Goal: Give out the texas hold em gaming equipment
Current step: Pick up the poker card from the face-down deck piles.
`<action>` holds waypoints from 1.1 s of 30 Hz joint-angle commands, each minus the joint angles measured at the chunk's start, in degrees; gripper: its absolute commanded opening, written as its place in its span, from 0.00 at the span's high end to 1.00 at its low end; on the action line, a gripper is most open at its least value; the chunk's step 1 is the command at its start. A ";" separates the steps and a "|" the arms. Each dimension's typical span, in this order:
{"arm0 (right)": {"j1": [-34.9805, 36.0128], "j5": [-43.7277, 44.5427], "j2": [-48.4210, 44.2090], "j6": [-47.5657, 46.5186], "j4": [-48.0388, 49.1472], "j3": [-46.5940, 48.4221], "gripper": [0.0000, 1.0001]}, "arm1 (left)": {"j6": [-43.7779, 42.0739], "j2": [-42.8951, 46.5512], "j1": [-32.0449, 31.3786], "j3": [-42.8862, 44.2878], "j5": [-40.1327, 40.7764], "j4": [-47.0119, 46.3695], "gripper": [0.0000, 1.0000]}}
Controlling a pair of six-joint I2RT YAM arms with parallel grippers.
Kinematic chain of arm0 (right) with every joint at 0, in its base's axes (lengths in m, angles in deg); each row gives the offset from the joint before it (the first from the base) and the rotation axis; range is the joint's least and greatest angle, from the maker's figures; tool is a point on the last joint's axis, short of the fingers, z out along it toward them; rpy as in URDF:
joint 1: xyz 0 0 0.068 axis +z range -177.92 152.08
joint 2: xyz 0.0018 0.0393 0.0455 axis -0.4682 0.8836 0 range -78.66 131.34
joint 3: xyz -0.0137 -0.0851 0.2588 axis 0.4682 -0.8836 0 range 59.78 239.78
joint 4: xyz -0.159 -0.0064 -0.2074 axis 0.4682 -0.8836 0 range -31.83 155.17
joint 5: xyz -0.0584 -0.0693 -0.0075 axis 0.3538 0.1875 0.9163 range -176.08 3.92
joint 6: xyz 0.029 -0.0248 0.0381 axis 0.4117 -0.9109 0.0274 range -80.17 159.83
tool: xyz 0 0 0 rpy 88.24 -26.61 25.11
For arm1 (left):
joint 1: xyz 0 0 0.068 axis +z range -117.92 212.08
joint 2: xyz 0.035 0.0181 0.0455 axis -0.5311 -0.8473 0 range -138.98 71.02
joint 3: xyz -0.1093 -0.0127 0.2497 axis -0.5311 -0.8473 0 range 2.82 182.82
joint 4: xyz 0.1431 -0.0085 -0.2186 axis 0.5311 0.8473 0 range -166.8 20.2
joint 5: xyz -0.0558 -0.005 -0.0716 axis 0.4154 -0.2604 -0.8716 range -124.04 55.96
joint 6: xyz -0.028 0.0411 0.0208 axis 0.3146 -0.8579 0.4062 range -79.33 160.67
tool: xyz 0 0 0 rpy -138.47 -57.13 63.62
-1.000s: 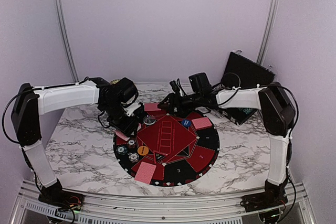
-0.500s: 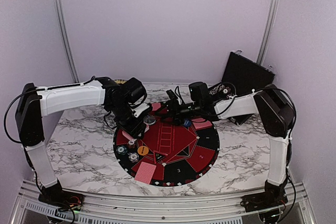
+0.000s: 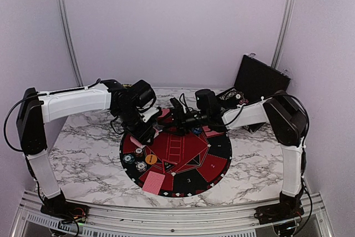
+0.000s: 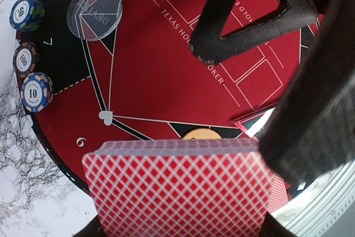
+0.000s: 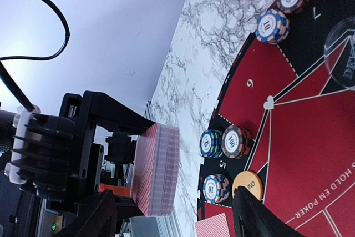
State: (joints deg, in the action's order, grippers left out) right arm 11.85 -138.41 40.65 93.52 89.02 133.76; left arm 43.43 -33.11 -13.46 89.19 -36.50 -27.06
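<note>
My left gripper (image 3: 143,131) is shut on a thick deck of pink-red-backed cards (image 4: 177,187), held on edge above the mat's left side. In the right wrist view the same deck (image 5: 158,170) stands just ahead of my right gripper (image 5: 177,220), which is open and not touching it. A black finger (image 4: 244,20) of the right gripper hangs over the mat beyond the deck. Small chip stacks (image 4: 25,59) line the mat's edge, and more chips (image 5: 224,142) sit by an orange disc (image 5: 247,184). A clear disc (image 4: 94,12) lies on the mat.
The round red-and-black mat (image 3: 216,165) covers the middle of the marble table. Dealt cards (image 3: 153,182) lie at its near edge. A blue disc (image 3: 196,130) sits under the right arm. The open black case (image 3: 260,79) leans at the back right.
The right gripper has reached left across the mat to the deck. The left gripper has shifted a little right with the deck still in it.
</note>
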 commanded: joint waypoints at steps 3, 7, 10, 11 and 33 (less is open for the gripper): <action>1.83 -1.33 2.13 2.74 3.94 2.05 0.30 | 0.09 -0.54 -0.43 2.05 0.35 1.08 0.70; 2.64 -1.85 3.22 4.91 6.02 2.78 0.30 | -0.03 -0.63 -0.50 2.37 0.29 1.15 0.70; 3.13 -2.08 4.34 5.97 6.95 3.53 0.31 | -0.08 -0.66 -0.49 2.57 0.23 1.15 0.70; 3.15 -2.20 4.67 6.58 7.67 3.66 0.31 | -0.11 -0.71 -0.51 2.62 0.17 1.14 0.70; 4.31 0.78 6.81 1.74 0.23 6.13 0.43 | -0.66 -0.15 -0.60 2.84 1.28 1.50 0.70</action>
State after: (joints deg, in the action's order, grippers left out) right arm 15.96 -139.75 47.32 98.39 93.39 138.09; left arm 43.17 -33.27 -13.76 90.19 -36.02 -26.69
